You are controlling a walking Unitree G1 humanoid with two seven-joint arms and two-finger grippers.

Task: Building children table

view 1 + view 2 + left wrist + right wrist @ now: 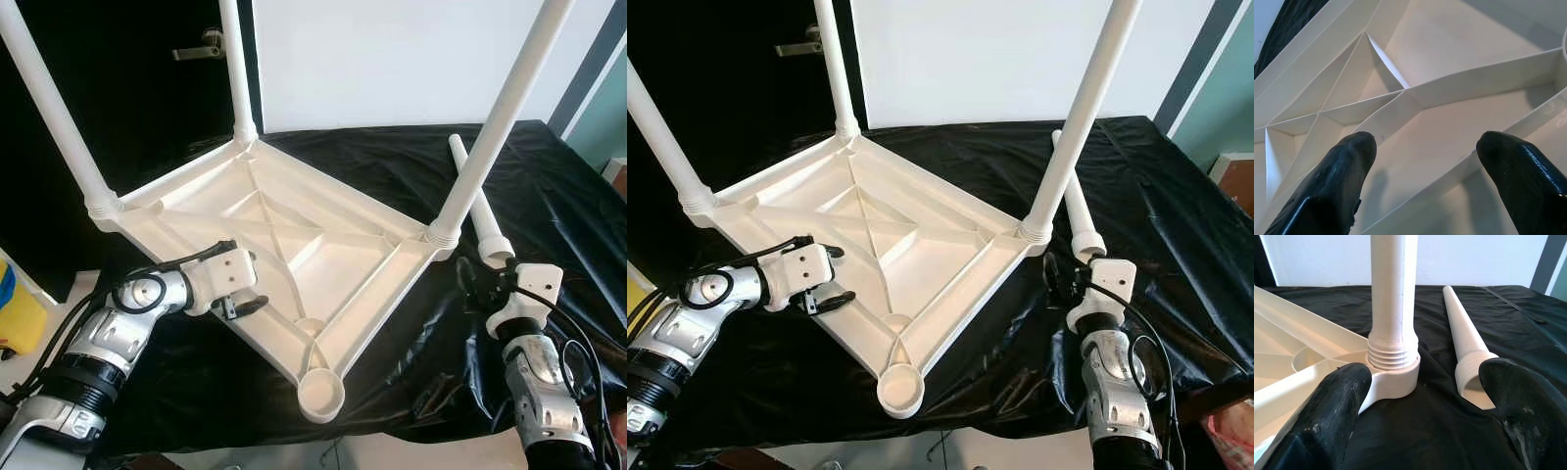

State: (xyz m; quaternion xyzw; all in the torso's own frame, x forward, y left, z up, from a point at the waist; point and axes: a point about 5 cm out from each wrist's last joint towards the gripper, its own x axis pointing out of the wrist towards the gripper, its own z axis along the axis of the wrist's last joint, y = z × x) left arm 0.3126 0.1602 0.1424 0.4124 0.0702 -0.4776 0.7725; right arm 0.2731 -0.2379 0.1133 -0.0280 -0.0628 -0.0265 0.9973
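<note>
Tabletop (294, 245) lies upside down on the black sheet (411, 176) with three legs (495, 127) fitted, one loose leg (480, 211) beside it, left gripper (240, 302) and right gripper (1420, 396) both spread.

- A black plastic sheet (549, 196) is covering the surface and is wrinkling near the front edge.
- The white table top (284, 245) is lying upside down on the sheet, with its ribbed underside facing up.
- Three white legs are standing up from its corners; the near corner socket (321, 394) is standing empty.
- A loose white leg (477, 211) is lying flat on the sheet, just beside the right corner of the table top.
</note>
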